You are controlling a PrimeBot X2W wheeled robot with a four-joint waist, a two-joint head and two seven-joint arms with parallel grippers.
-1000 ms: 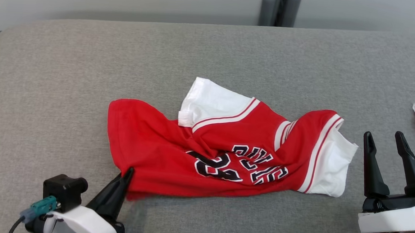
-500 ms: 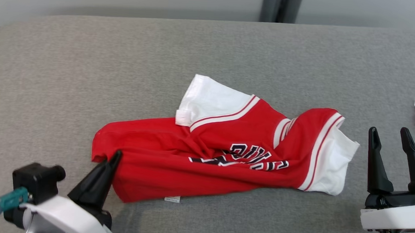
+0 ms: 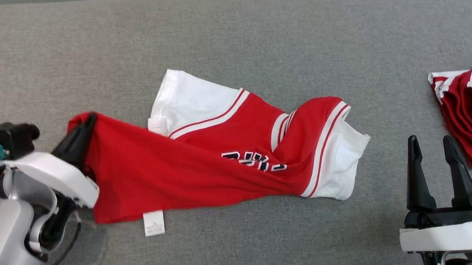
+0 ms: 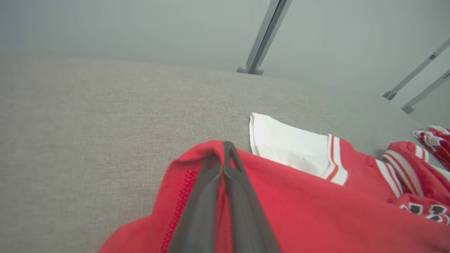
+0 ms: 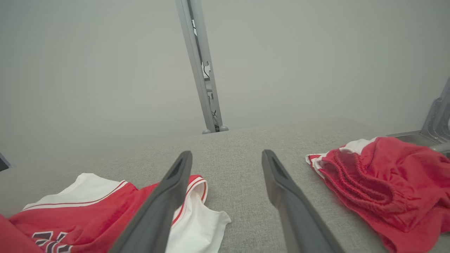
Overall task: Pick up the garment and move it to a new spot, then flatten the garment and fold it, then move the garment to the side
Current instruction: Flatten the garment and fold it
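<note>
On the left, your left tool (image 3: 85, 127) is clamped on the red corner of the garment (image 3: 201, 163), holding that edge up off the grey surface (image 3: 266, 36) — the rest of it, red and white, lies crumpled across the middle, a white label (image 3: 154, 222) at its near hem. Further right, your right tool (image 3: 430, 141) hovers with jaws apart and empty, near the white sleeve (image 3: 340, 163) — a second red garment (image 3: 470, 118) lies bunched beyond it.

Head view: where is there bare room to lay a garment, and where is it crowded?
Bare: the grey surface beyond the jersey, and the gap between jersey and right pincer. Crowded: far right by the red shorts; left, where the left pincer grips the jersey.
</note>
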